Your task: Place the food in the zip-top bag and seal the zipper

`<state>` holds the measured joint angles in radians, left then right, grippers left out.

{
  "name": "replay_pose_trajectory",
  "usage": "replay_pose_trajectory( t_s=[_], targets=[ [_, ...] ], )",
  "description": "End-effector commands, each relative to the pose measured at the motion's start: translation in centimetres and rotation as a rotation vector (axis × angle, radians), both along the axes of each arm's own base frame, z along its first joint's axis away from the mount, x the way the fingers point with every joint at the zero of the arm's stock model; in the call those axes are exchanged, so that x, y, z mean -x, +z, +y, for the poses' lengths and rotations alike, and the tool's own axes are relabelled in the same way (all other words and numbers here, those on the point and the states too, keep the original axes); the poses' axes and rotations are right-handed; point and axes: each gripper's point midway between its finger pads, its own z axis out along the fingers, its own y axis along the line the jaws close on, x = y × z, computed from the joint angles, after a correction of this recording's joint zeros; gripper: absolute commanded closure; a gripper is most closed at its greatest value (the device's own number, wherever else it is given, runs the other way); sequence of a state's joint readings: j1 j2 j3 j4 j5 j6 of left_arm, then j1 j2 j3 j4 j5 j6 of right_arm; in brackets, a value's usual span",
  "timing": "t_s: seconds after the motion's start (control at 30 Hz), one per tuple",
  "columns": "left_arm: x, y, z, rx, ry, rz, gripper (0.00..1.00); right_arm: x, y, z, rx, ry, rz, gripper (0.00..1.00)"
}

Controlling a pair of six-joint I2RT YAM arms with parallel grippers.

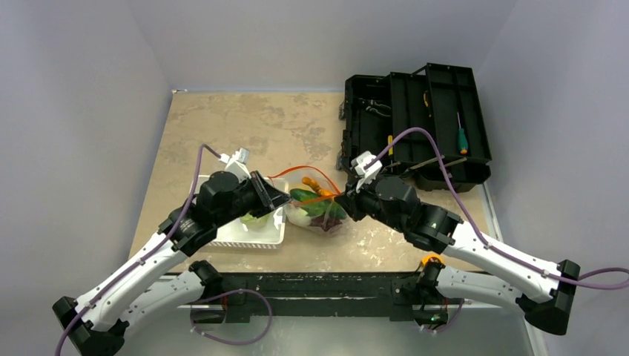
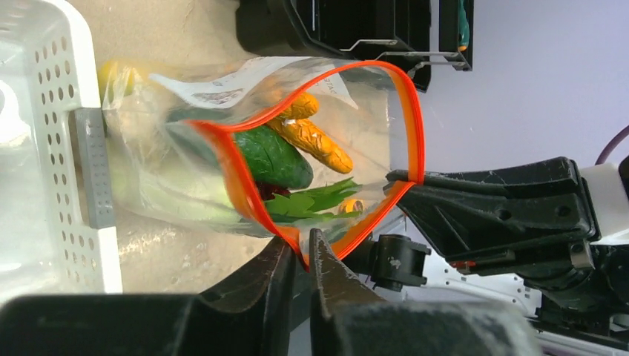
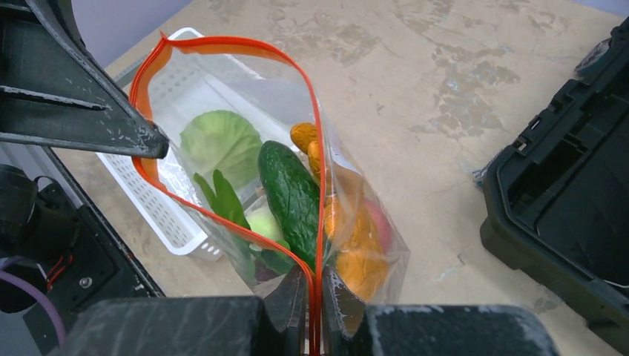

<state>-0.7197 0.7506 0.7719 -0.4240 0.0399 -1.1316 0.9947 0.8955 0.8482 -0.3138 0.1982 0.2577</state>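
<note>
**Desk:** Overhead, your two arms meet above the tabletop [image 1: 245,126]. The zip-top bag [image 1: 320,213] hangs between the left gripper [image 1: 284,198] and the right gripper [image 1: 340,199]. One white basket [image 1: 256,236] sits just beside it, and one black toolbox [image 1: 415,126] lies open at the far right edge.

**Field:** Your left wrist view shows the left gripper's jaws pinching the zipper [image 2: 236,178], with the mouth gaping.

**Desk:** And the right wrist view?

**Field:** The right gripper nips the strip's opposite end. Inside are one cucumber [image 3: 293,193] and several orange pieces [image 3: 352,252]. Open tabletop stretches beyond the bag towards the far edge.
</note>
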Motion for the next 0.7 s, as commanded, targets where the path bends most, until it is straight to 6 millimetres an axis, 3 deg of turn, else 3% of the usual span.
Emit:
replay_pose_trajectory(
  t_s=[0.0,0.13,0.2,0.3,0.37,0.53,0.67],
  targets=[
    [1.2,2.5,0.2,-0.096,-0.148,-0.151,0.83,-0.6,2.5,0.3,-0.061,0.010,-0.106,1.00],
    [2.5,4.8,0.3,-0.177,-0.287,-0.293,0.66,-0.1,1.1,0.1,-0.053,0.023,-0.082,1.00],
    [3.6,7.3,-0.1,-0.175,-0.388,-0.418,0.57,-0.1,0.4,0.1,-0.036,0.022,-0.067,1.00],
    [5.1,10.4,-1.3,-0.162,-0.545,-0.561,0.50,-0.1,-0.3,0.1,-0.014,0.019,-0.054,1.00],
    [5.9,11.4,-1.9,-0.192,-0.641,-0.620,0.48,-0.1,-0.2,0.1,-0.017,0.023,-0.053,1.00],
    [6.4,10.6,-5.0,-0.402,-0.822,-0.824,0.44,0.2,0.5,0.5,-0.056,0.044,-0.065,1.00],
    [4.4,8.4,-6.8,-0.552,-0.871,-0.941,0.43,0.4,1.0,0.6,-0.092,0.055,-0.086,1.00]
  ],
)
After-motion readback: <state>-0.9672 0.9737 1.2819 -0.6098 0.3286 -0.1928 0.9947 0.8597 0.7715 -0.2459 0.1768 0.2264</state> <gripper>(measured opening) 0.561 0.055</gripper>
